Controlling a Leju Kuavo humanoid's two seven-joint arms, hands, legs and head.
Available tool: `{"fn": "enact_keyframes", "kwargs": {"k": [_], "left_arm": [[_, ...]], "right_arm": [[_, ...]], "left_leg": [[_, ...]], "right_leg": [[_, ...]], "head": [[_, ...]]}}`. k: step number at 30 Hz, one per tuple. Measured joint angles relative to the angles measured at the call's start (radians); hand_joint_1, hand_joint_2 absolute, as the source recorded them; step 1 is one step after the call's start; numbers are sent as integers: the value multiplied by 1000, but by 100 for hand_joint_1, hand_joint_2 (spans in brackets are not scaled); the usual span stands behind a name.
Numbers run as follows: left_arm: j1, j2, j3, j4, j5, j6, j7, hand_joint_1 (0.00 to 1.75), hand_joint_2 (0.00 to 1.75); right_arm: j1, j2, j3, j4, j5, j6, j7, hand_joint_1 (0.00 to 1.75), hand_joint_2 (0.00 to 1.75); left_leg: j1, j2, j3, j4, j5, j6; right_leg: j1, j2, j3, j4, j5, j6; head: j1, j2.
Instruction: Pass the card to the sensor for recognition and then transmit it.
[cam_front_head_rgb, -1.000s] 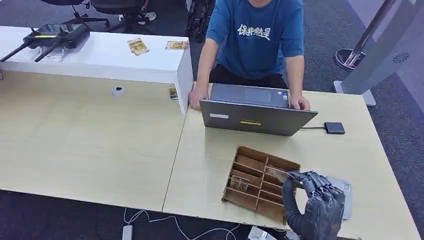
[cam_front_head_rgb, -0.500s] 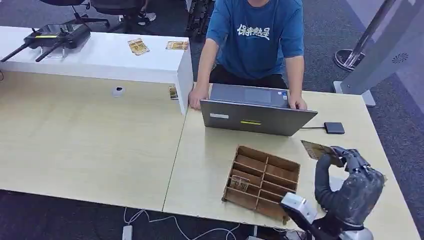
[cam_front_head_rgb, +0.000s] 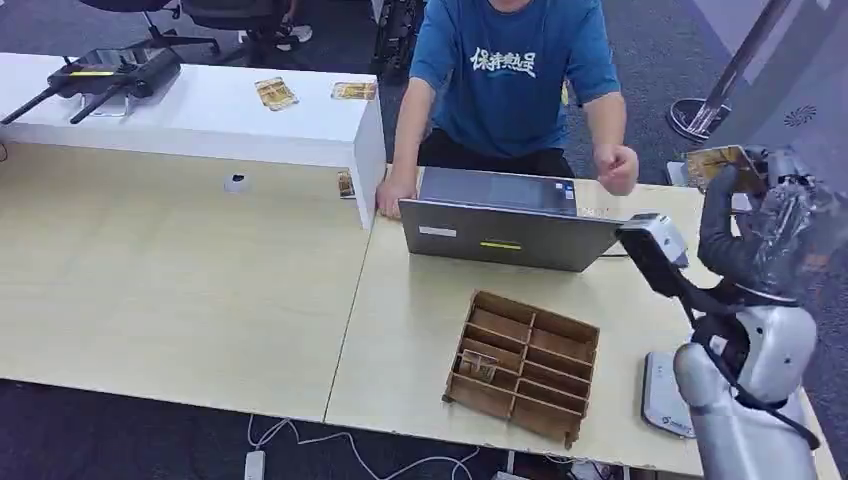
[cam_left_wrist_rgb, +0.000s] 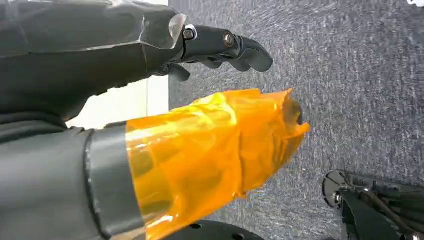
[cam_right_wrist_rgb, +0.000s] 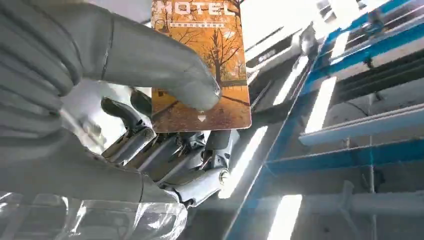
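The right hand (cam_front_head_rgb: 765, 215) is raised high at the right side of the table (cam_front_head_rgb: 200, 290), its thumb and fingers pinching the card (cam_front_head_rgb: 722, 165) so that the card stands above the hand, off the table's far right corner. In the right wrist view the thumb (cam_right_wrist_rgb: 165, 70) presses on the face of the card (cam_right_wrist_rgb: 202, 65), an orange card printed with trees and the word HOTEL, while the darker fingers sit behind it.

The left hand (cam_left_wrist_rgb: 150, 115) hangs over grey carpet (cam_left_wrist_rgb: 350, 90); its thumb is wrapped in orange film, its dark fingers (cam_left_wrist_rgb: 225, 47) are stretched out apart from the thumb, and nothing is in it.

On the table below the right arm lies a flat white sensor (cam_front_head_rgb: 665, 400), close to the near edge. Just left of it sits a brown divider tray (cam_front_head_rgb: 525, 365) with a card (cam_front_head_rgb: 480, 367) in one of its left compartments. Beyond the tray is an open laptop (cam_front_head_rgb: 510, 220), and a person (cam_front_head_rgb: 515, 75) in a blue shirt stands behind it, one hand on the table, the other hand (cam_front_head_rgb: 620, 170) lifted near the held card. Two more cards (cam_front_head_rgb: 277, 93) lie on the white shelf (cam_front_head_rgb: 200, 120) at the back left.
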Motion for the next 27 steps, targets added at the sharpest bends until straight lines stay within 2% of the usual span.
{"fn": "enact_keyframes", "kwargs": {"k": [1, 3, 10, 14, 20, 27], "left_arm": [[0, 2, -18, 0, -18, -13, 3, 0, 0], [-1, 4, -27, 0, -25, -20, 6, 0, 0], [0, 9, -45, 0, -32, -23, 6, 0, 0], [-1, 12, -58, 0, -40, -31, 6, 0, 0], [-1, 15, -61, 0, -40, -35, 6, 0, 0], [0, 15, -62, 0, -40, -35, 6, 0, 0]], "right_arm": [[-94, -2, 8, 91, 122, 21, 55, 175, 175], [-148, -2, 19, 144, 197, 33, 81, 175, 175], [-225, -2, 41, 238, 243, 37, 102, 175, 175], [-273, -2, 63, 299, 390, 56, 147, 175, 175], [-307, -2, 102, 383, 399, 52, 193, 175, 175], [-310, -2, 116, 426, 399, 52, 198, 175, 175]], "left_leg": [[0, 0, 0, 0, 0, 0], [0, 0, 0, 0, 0, 0], [0, -1, -1, 0, 1, -1], [0, -1, -1, 0, 1, -1], [0, -1, -1, 0, 1, -1], [0, -1, -1, 0, 1, -1]], "right_leg": [[0, 0, 0, 1, 0, 0], [0, 0, -1, 1, 1, -1], [0, -1, -1, 1, 1, -1], [0, -1, -1, 1, 1, -1], [0, -1, -1, 1, 1, -1], [0, -2, -1, 1, 1, -1]], "head": [[0, 0], [0, 0], [0, 0], [0, 0], [0, 0], [0, 0]]}}
